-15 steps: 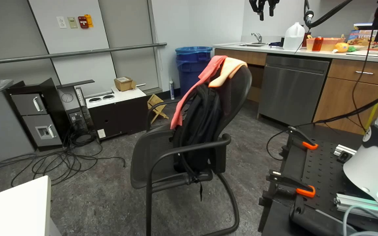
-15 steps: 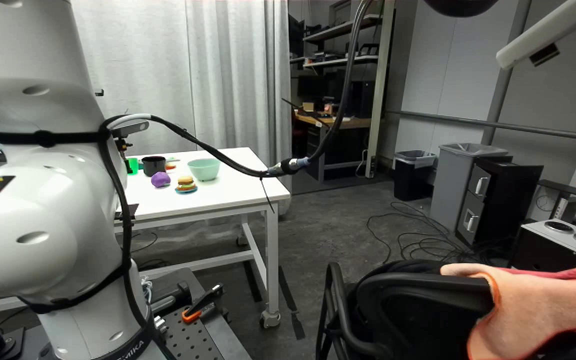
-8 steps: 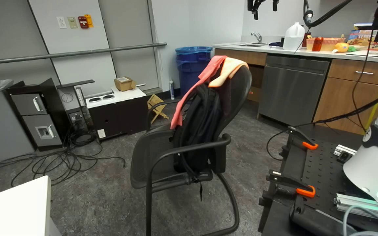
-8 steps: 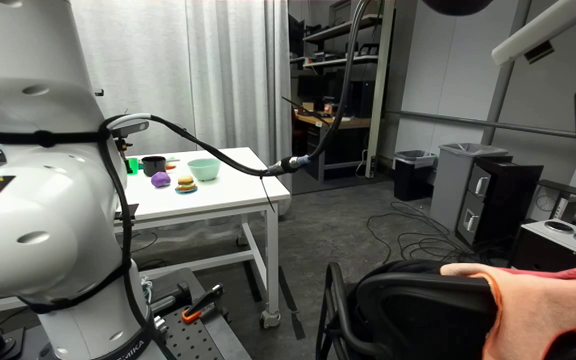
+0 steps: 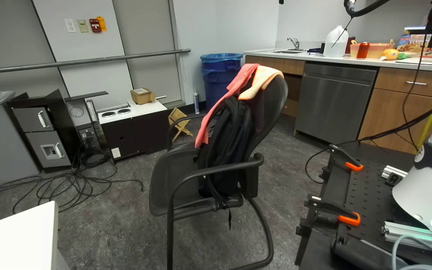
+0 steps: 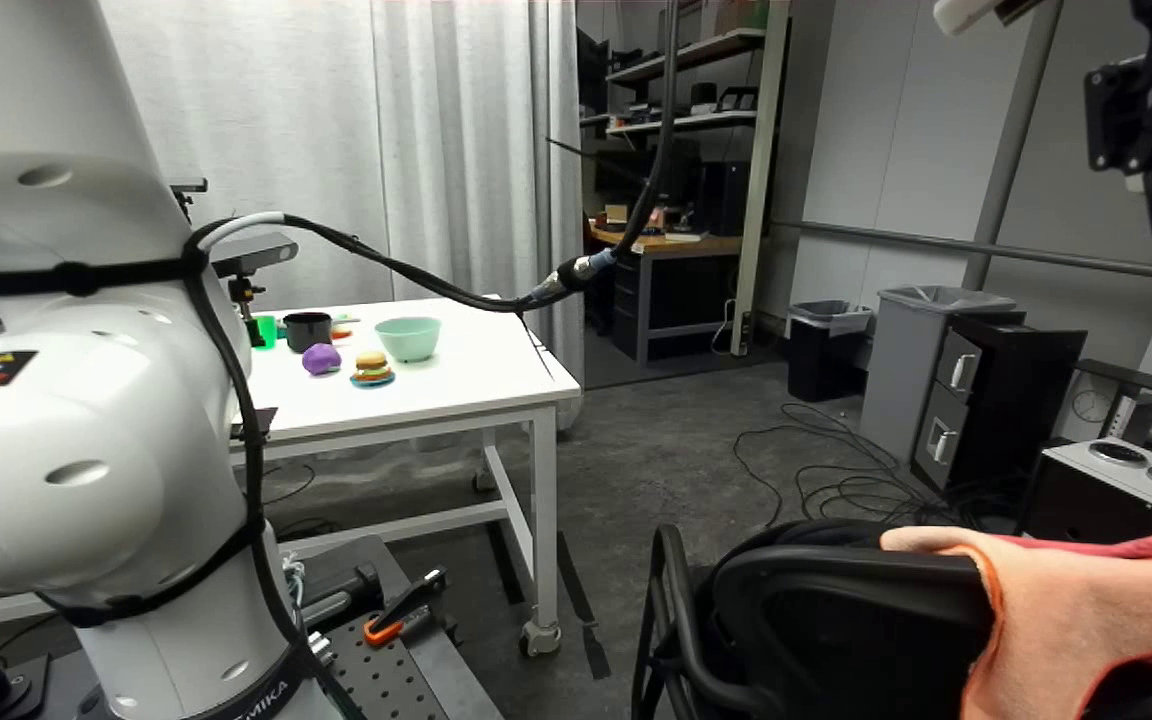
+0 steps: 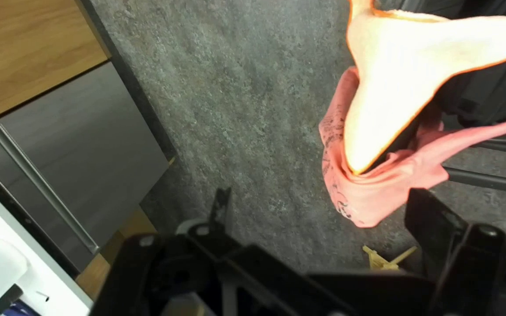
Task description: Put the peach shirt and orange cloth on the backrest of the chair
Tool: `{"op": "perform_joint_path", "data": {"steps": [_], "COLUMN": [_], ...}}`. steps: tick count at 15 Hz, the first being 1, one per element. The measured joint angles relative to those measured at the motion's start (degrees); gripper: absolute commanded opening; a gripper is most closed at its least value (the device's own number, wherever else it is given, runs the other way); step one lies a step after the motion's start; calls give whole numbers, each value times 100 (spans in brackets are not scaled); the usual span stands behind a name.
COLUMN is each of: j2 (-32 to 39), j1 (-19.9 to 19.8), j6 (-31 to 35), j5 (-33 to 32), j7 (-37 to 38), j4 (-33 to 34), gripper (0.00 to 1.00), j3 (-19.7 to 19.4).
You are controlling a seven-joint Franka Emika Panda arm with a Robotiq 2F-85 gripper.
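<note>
Count one black chair (image 5: 174, 176), standing apart from the black bench (image 5: 366, 187), out past its clamped edge; count two orange-tipped clamps (image 5: 328, 207) along that edge. Count two textiles on the chair's backrest (image 5: 273, 107): one peach shirt (image 5: 237, 83), slung over the top and trailing down the seat side across one black backpack (image 5: 227, 150), and one orange cloth (image 5: 263, 78), draped over the same top and, in the wrist view, partly overlapping the shirt.

In an exterior view, find one white table (image 6: 476, 375) beyond the black bench's far edge. Toward the table's near edge, count one burger-like stack (image 6: 372, 366) on one blue plate (image 6: 386, 380) and one purple lump (image 6: 321, 359); behind those, toward the far edge, one mint bowl (image 6: 408, 340) and one black pot (image 6: 308, 332).

Find one white arm (image 6: 46, 430) rooted on the black bench, rising past the top of an exterior view and trailing one black cable (image 6: 669, 100). See the gripper (image 7: 320, 195) far out from the arm's base, past the bench's clamped edge, hanging well higher than the backrest and well apart from both textiles. See its fingers (image 7: 433, 224) angled downward and spread wide from each other. Cannot tell the pose of the links between.
</note>
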Motion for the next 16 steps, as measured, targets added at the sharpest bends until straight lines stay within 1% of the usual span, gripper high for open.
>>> {"op": "perform_joint_path", "data": {"steps": [6, 16], "j2": [-520, -681], "j1": [143, 167], "j6": [133, 368], "j5": [169, 249], "j7": [-91, -91], "j4": [-9, -74], "gripper": [100, 100], "j3": [199, 253]}}
